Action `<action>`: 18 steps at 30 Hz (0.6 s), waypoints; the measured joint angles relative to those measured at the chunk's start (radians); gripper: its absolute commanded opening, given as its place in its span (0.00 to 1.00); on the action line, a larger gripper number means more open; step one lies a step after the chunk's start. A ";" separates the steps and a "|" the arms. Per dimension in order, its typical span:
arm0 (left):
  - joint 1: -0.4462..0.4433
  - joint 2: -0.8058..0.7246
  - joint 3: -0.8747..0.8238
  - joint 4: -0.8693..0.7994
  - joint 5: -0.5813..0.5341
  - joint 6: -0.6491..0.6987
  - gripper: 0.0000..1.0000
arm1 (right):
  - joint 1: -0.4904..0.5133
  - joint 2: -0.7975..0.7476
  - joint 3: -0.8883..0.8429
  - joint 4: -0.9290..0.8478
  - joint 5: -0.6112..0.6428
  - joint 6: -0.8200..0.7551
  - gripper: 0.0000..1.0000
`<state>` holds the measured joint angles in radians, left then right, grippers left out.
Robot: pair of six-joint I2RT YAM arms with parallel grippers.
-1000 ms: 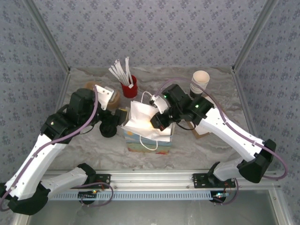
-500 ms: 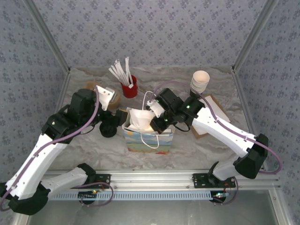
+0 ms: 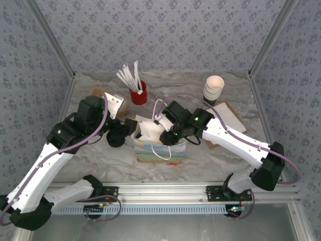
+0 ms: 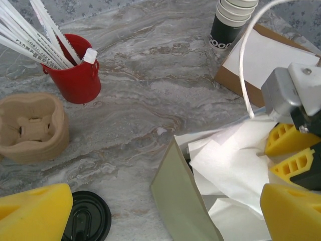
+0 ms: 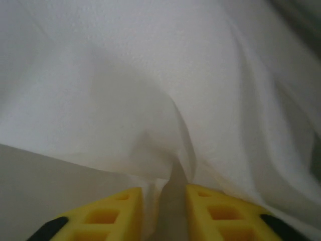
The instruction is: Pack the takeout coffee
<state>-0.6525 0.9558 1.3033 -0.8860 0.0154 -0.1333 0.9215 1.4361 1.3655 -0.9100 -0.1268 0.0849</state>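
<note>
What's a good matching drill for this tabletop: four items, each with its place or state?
Items:
1. red cup
2. pulp cup carrier
3. paper cup stack
4. white tissue paper

Place or state:
A. stuffed in the gift bag
B. stands beside the brown board
C. holds white stirrers
D. empty, left of the red cup

Pairs: 1-C, 2-D, 3-B, 4-A

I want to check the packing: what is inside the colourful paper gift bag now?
Crumpled white tissue paper fills its top, with the right gripper reaching in. Anything beneath the paper is covered.
</note>
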 measured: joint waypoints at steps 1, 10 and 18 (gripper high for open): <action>0.000 0.000 0.000 0.000 0.000 0.000 0.97 | 0.000 0.000 0.010 -0.003 0.002 -0.001 0.41; 0.000 0.016 0.000 0.000 0.020 0.000 0.97 | -0.016 -0.074 0.204 -0.053 0.016 0.012 0.50; 0.000 0.048 0.000 0.010 0.029 0.000 0.97 | -0.040 -0.136 0.226 -0.048 -0.005 0.043 0.44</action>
<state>-0.6525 1.0039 1.3033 -0.8761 0.0441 -0.1329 0.8818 1.2999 1.5913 -0.9577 -0.1318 0.1280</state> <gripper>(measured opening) 0.966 0.438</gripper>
